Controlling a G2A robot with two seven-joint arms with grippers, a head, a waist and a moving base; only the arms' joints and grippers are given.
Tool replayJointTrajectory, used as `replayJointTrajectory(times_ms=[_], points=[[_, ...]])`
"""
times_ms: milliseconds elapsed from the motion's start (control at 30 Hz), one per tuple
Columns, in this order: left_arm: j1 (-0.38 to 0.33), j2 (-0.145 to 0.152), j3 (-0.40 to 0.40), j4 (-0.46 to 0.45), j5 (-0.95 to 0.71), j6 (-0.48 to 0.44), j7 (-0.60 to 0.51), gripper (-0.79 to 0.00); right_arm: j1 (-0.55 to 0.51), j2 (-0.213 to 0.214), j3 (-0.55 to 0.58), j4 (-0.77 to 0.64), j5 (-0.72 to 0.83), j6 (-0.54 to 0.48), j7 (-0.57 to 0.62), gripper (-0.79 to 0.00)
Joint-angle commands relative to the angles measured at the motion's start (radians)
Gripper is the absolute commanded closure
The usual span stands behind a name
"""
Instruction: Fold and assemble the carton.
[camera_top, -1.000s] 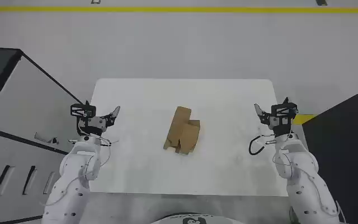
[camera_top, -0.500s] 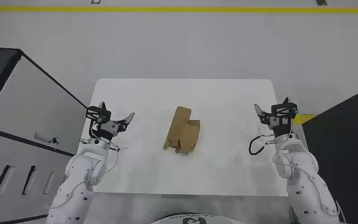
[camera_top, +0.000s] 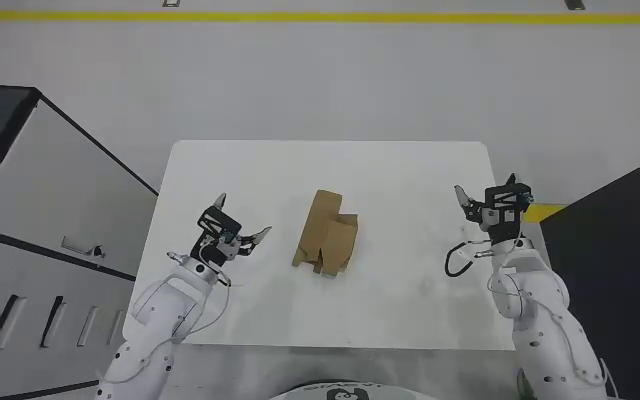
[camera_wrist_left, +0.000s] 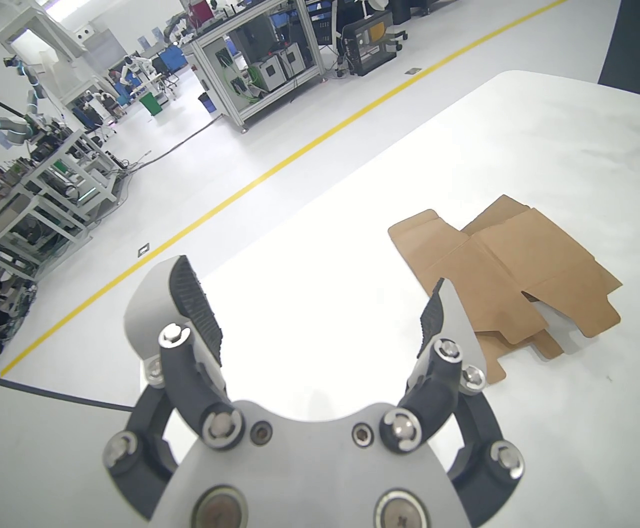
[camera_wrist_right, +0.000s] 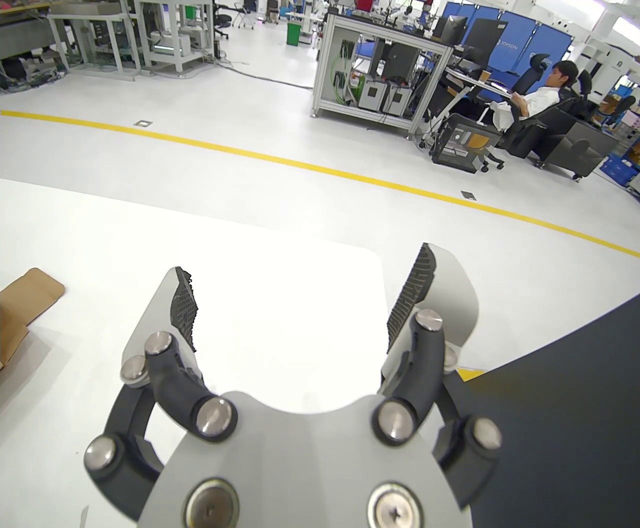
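left end effector (camera_wrist_left: 310, 280), spread wide, has neared the flat carton (camera_top: 328, 235); right end effector (camera_wrist_right: 300, 260) wide too.

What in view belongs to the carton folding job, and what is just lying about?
Job: flat brown carton on the white table; left gripper, fingers open; right gripper, fingers open.
Just around: yellow floor line; equipment racks; dark panel beside the table.
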Motion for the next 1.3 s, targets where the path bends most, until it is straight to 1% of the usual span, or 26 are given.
replayJointTrajectory(times_ms=[0, 133, 200, 267, 367, 433, 733, 800, 900, 1000, 1267], points=[[0.0, 0.0, 0.0, 0.001, 0.001, -0.001, 0.0, -0.785, 0.0, 0.0, 0.0, 0.0, 0.0, 0.0, 0.0, -0.785], [0.0, 0.0, 0.003, 0.001, 0.001, -0.007, 0.001, -0.785, 0.0, 0.0, 0.0, 0.0, 0.0, 0.0, 0.0, -0.785], [0.001, 0.001, 0.026, 0.001, 0.015, -0.038, 0.018, -0.785, 0.0, 0.0, 0.0, 0.0, 0.0, 0.0, 0.0, -0.785], [0.002, 0.003, 0.06, 0.001, 0.102, -0.054, 0.027, -0.785, 0.0, 0.0, 0.0, 0.0, 0.0, 0.0, 0.0, -0.785], [0.006, 0.002, 0.12, 0.005, 0.218, -0.035, 0.032, -0.785, 0.0, 0.0, 0.0, 0.0, 0.0, 0.0, 0.0, -0.785], [0.005, 0.0, 0.149, 0.008, 0.255, -0.019, 0.022, -0.785, 0.0, 0.0, 0.0, 0.0, 0.0, 0.0, 0.0, -0.785], [0.003, 0.0, 0.154, 0.006, 0.27, -0.019, 0.021, -0.785, 0.0, 0.0, 0.0, 0.0, 0.0, 0.0, 0.0, -0.785], [-0.001, 0.001, 0.192, 0.001, 0.346, -0.023, 0.009, -0.785, 0.0, 0.0, 0.0, 0.0, 0.0, 0.0, 0.0, -0.785], [-0.021, -0.005, 0.254, 0.011, 0.42, -0.002, -0.03, -0.785, 0.0, 0.0, 0.0, 0.0, 0.0, 0.0, 0.0, -0.785], [-0.043, -0.012, 0.297, 0.029, 0.465, 0.04, -0.078, -0.785, 0.0, 0.0, 0.0, 0.0, 0.0, 0.0, 0.0, -0.785], [-0.046, -0.013, 0.303, 0.027, 0.483, 0.051, -0.082, -0.785, 0.0, 0.0, 0.0, 0.0, 0.0, 0.0, 0.0, -0.785]])
